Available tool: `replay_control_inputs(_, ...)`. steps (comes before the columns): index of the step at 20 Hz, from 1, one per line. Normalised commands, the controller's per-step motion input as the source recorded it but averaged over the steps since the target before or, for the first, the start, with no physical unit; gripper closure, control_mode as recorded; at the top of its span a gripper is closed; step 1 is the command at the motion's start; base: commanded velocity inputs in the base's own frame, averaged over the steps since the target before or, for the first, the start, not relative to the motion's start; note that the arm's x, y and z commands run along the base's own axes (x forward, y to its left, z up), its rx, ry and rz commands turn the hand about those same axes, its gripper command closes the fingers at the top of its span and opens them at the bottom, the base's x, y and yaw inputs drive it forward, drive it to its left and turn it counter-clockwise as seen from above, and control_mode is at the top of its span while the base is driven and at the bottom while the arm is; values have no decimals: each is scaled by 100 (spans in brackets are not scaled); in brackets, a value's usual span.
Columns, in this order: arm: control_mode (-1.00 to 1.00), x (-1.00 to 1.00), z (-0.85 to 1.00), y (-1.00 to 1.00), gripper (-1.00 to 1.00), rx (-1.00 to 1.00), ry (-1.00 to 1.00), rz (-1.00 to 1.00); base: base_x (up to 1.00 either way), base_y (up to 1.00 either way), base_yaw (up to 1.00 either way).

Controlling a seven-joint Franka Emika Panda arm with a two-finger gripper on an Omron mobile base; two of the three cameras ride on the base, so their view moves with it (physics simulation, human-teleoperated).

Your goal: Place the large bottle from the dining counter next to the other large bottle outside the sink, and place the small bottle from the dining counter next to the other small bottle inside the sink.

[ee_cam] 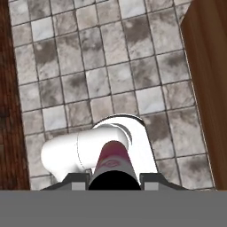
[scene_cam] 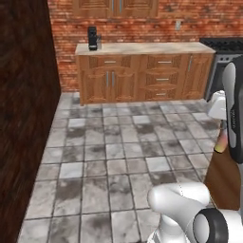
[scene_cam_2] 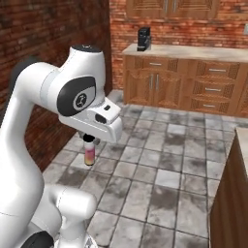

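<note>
I see the tool (scene_cam_2: pixel 89 141) clamped on the large bottle's (scene_cam_2: pixel 89 154) dark cap, bottle hanging upright over the tiled floor (scene_cam_2: pixel 160 164), cabinets (scene_cam_2: pixel 193 82) far behind.

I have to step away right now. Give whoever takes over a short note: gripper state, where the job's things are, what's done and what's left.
Gripper: shut on a pink-to-orange bottle, which hangs below the hand over the tiled floor. Its size is hard to judge here, so I cannot tell whether it is the large or the small one.
Surroundings: base faces the brick wall with the wooden cabinets; a wooden panel stands at the right.
Done: one bottle picked up and in transit.
Left: carry it to the sink area, set it beside its matching bottle, then fetch and place the other one.
</note>
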Motion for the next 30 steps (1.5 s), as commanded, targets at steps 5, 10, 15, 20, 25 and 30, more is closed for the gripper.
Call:
replay_control_inputs(5, 100, 0, 0, 0, 100, 0, 0, 0, 100, 17, -1)
replay_control_inputs(10, 100, 0, 0, 0, 100, 0, 0, 0, 100, 19, 0)
replay_control_inputs(15, 100, 0, 0, 0, 100, 0, 0, 0, 100, 9, 0)
replay_control_inputs(20, 100, 0, 0, 0, 100, 0, 0, 0, 100, 12, 0)
replay_control_inputs(25, 100, 0, 0, 0, 100, 0, 0, 0, 100, 13, 0)
replay_control_inputs(30, 100, 0, 0, 0, 100, 0, 0, 0, 100, 10, -4)
